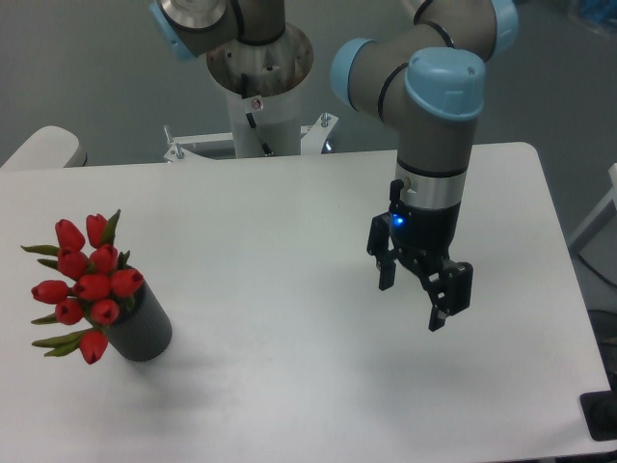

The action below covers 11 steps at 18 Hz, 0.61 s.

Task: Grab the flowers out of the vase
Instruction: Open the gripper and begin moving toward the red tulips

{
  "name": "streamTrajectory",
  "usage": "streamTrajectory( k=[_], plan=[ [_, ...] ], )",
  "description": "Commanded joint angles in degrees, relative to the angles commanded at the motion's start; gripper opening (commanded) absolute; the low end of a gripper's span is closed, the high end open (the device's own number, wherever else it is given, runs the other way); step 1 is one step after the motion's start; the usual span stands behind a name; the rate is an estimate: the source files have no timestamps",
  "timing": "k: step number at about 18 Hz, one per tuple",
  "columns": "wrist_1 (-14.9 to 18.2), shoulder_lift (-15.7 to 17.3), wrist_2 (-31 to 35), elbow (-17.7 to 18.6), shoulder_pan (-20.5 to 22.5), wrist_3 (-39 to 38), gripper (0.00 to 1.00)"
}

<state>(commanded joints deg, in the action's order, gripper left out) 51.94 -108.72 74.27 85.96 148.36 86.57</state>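
Red flowers [85,287] fill the grey vase [143,331]; the gripper [413,294] hangs spread, well apart.

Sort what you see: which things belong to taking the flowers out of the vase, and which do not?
Belong: bunch of red tulip buds with green leaves; short dark grey ribbed vase; black two-finger hand, open.
Do not: white table; white rounded object at the far left.

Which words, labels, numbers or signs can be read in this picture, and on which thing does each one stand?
None can be read.
Arm base: a small red and white mark, too blurred to read.
Gripper: a blue light only, no text.
Vase, flowers, table: no writing.
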Motion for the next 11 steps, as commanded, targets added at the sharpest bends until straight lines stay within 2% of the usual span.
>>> streamTrajectory(
  k=[8, 11],
  plan=[
    [0.4, 0.7, -0.4, 0.8, -0.6, -2.5, 1.00],
    [0.3, 1.8, -1.9, 2.5, -0.7, -4.1, 1.00]
  ],
)
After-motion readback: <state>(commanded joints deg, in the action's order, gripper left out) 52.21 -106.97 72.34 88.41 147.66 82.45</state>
